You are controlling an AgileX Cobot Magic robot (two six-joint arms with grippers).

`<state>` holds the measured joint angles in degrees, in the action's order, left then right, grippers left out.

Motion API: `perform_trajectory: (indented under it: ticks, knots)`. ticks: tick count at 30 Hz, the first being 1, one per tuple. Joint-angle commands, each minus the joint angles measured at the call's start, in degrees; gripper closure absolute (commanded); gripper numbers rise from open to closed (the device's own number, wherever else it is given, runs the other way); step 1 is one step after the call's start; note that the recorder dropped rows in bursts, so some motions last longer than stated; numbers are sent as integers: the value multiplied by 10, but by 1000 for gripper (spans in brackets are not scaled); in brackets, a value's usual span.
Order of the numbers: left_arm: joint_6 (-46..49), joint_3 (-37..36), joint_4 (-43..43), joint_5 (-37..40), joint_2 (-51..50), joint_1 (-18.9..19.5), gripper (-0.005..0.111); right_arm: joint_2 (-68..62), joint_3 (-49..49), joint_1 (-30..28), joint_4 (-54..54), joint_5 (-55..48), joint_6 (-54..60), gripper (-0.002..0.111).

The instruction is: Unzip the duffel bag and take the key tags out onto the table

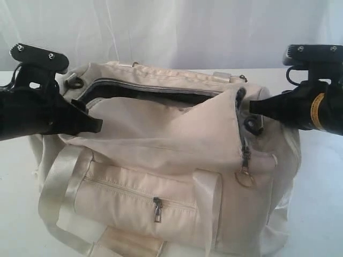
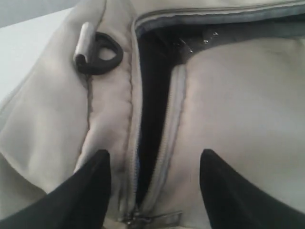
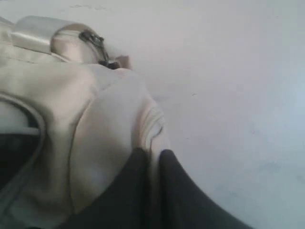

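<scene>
- Right gripper (image 3: 151, 152) pinched nearly closed on a fabric fold at the end of the duffel bag (image 1: 161, 144).
- Left gripper (image 2: 153, 153) open, holding nothing, fingers astride the unzipped top opening (image 2: 151, 95).
- Beyond it, the interior is dark; contents hidden.
- Bag rests on the desk (image 1: 321, 214).
</scene>
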<state>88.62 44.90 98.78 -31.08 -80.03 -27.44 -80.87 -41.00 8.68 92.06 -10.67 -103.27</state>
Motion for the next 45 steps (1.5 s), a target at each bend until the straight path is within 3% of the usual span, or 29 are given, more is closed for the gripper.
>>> perform_trajectory:
  ticks: [1, 4, 8, 14, 19, 25, 29, 39, 45]
  knots:
    - [-13, -9, 12, 20, 12, -29, 48, -3, 4, -2, -2, -24, 11, 108]
    - [-13, -4, 12, -17, 13, -29, 48, -3, 4, -2, -18, 67, -4, 108]
    - [-13, 15, -2, -48, 1, -4, 48, -3, 4, 0, -29, 282, -31, 108]
    - [-15, 53, -4, 90, -31, 52, 54, -3, 4, 5, -100, 477, -28, 108]
    - [-15, 77, 9, 183, -39, 55, 56, -4, 4, 27, -206, 464, 67, 108]
    - [-21, 111, 11, 385, -34, 55, 49, -5, 4, 28, -228, 400, 102, 108]
    - [-32, 118, 11, 392, -34, 46, 43, -5, 4, 28, -228, 392, 106, 108]
    - [-53, 118, -17, 421, -50, -7, 42, -5, 4, 28, -228, 375, 118, 108]
    - [-130, 118, -117, 398, -75, -14, 42, -5, 4, 28, -228, 375, 118, 108]
